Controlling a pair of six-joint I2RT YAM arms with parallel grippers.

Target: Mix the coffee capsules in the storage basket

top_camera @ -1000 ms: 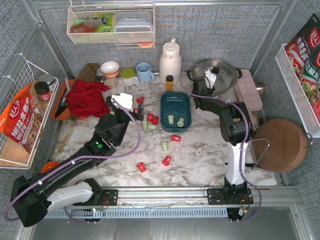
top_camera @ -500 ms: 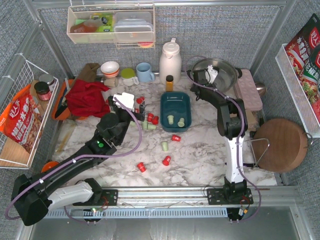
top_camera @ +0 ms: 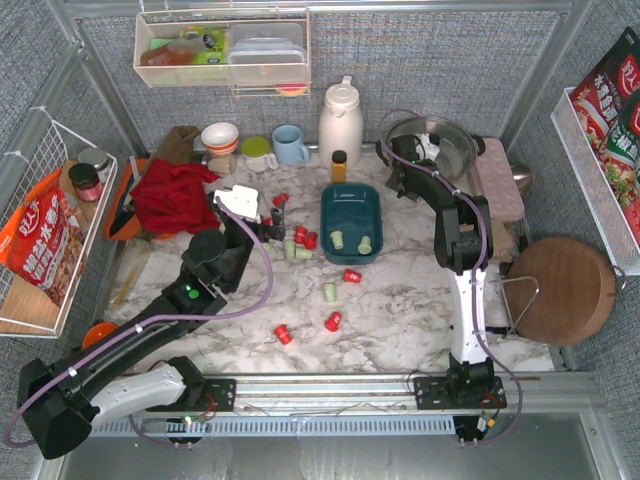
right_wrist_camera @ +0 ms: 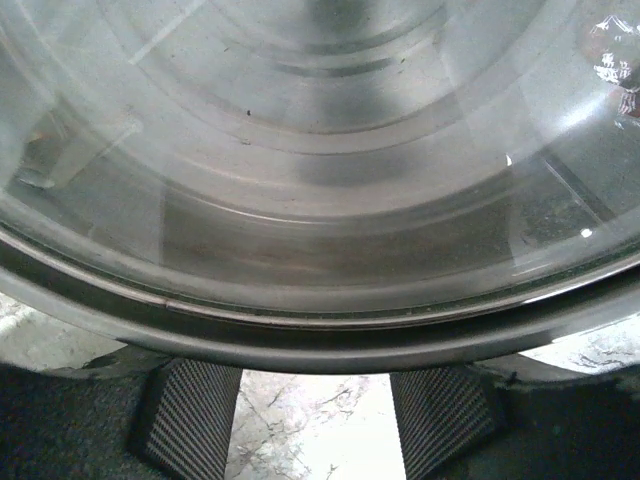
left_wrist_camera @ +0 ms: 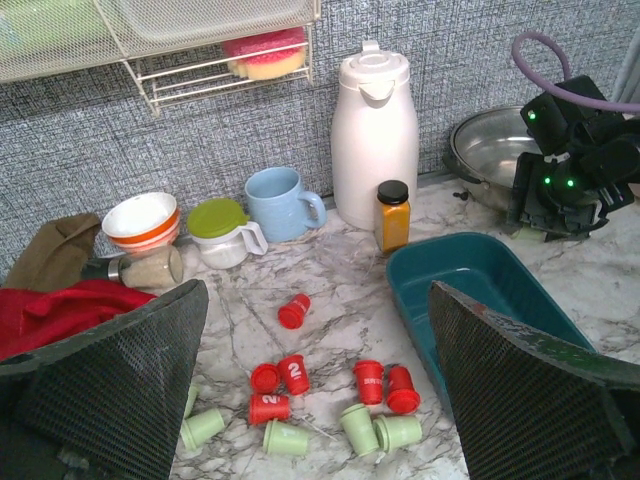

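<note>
**Hovering over loose capsules: left tool spread, basket just to its right**

Left tool: raised off the marble-patterned surface. Fingers wide apart, nothing between them. Pads are dark with a woven texture.

Left wrist view: one red capsule lies on its side ahead, in the gap between the fingers. Nearer the camera is a cluster of red and pale mint-green pods. They are small tapered cups, most tipped over, and some red ones carry a white numeral.

Overhead view: that cluster sits between the left tool and the basket's left wall, near both. Four more capsules lie well apart toward the near edge of the surface: three red, one green.

Basket: dark teal plastic, rectangular, with rounded corners and low smooth walls. Two capsules lie inside, in its near half, and both are green.

Behind the basket: a light-blue mug and a white jug. An amber bottle with a black cap stands just beyond the far wall.

Right tool: past the basket's far right corner, apart from it, at the near-left rim of a steel pan.

Right wrist view: fingers parted, with bare marble between them and nothing pinched. The pan's shiny curved rim fills the frame above. Cannot tell whether the fingertips touch it.
</note>
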